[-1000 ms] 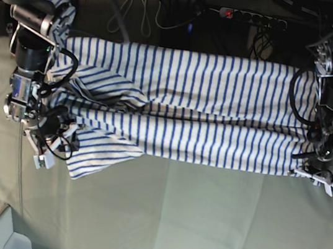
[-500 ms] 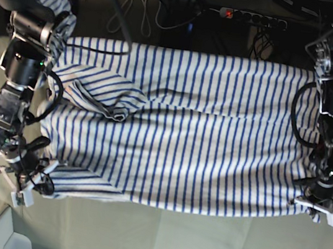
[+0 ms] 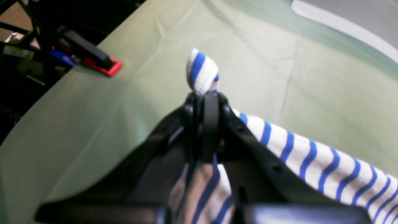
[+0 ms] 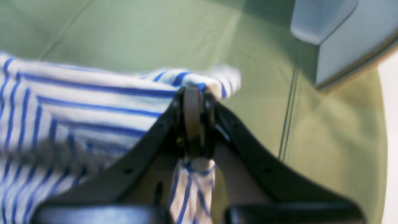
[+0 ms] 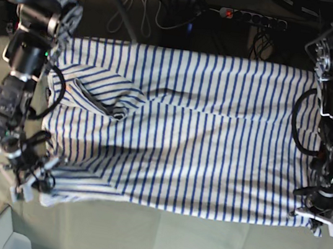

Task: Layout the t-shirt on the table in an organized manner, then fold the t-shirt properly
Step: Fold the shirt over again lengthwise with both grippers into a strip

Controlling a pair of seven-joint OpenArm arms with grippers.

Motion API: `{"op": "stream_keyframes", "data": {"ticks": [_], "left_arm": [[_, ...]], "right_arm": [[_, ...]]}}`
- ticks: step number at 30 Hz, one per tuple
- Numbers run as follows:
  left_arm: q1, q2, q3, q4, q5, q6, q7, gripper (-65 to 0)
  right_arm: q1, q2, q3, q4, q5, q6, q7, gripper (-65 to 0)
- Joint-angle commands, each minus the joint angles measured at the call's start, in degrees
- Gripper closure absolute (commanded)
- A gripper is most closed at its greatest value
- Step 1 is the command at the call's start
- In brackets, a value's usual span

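The white, blue-striped t-shirt point(image 5: 202, 136) lies spread wide across the far half of the pale green table point(image 5: 167, 243), with one sleeve folded over near its left end point(image 5: 105, 93). My left gripper point(image 5: 322, 222) is shut on the shirt's near right corner; in the left wrist view a striped tip point(image 3: 200, 71) pokes out past the closed jaws point(image 3: 205, 96). My right gripper point(image 5: 25, 188) is shut on the shirt's near left corner, and the right wrist view shows the cloth point(image 4: 77, 102) bunched at the closed jaws point(image 4: 194, 93).
A red clamp point(image 3: 102, 65) sits on the table edge beside my left gripper. A grey bin point(image 5: 5, 235) stands at the near left corner, also in the right wrist view point(image 4: 342, 37). Cables point(image 5: 140, 8) and a power strip point(image 5: 251, 16) lie beyond the far edge.
Both grippers moved toward the near side with the shirt's edge, pulling the doubled-over half open. The shirt now lies wider and flatter, a crease still across its middle.
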Motion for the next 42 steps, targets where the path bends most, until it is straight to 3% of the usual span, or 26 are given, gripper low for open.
{"op": "stream_keyframes", "data": {"ticks": [1, 7, 11, 15, 19, 24, 30, 34, 42], "left_arm": [[-0.7, -0.9, -0.3, 0.9, 0.0, -0.1, -1.6, 0.0], [3.8, -1.4, -0.6, 1.9, -0.2, -0.1, -1.6, 0.0], [11.0, -1.4, -0.8, 9.1, -0.2, -0.1, -1.6, 0.0], [16.6, -0.8, -5.2, 16.6, -0.3, -0.1, -1.6, 0.0], [22.0, -0.8, -8.1, 20.4, -0.3, -0.1, -1.6, 0.0], [27.0, -0.7, -9.8, 20.8, -0.3, -0.1, -1.6, 0.0], [31.7, 2.6, -11.9, 20.9, -0.3, -0.1, -1.9, 0.0], [32.8, 4.5, -14.4, 20.9, -0.3, -0.2, -1.9, 0.0], [34.1, 4.5, -14.7, 21.0, -0.3, -0.2, -1.9, 0.0]], "right_arm": [[-0.3, 0.6, 0.1, 2.9, 0.7, -0.1, 1.6, 0.0], [-10.2, -2.0, 0.1, 12.7, 0.8, -0.1, 2.0, 0.0], [-17.4, -2.9, 0.1, 19.7, 2.4, -0.1, 2.1, 0.0], [-22.8, -1.2, 0.0, 24.2, 8.5, -0.1, 1.6, 0.0], [-27.8, -0.9, 0.0, 27.4, 8.8, -0.1, 2.0, 0.0], [-33.2, -1.2, 0.1, 29.5, 8.9, -0.1, 2.1, 0.0], [-38.5, -0.8, 0.1, 29.7, 15.7, -0.1, 2.1, 0.0], [-40.9, 0.1, 0.1, 29.9, 16.5, -0.1, 2.2, 0.0], [-45.4, -0.5, 0.1, 30.7, 16.5, -0.1, 7.3, 0.0]]}}
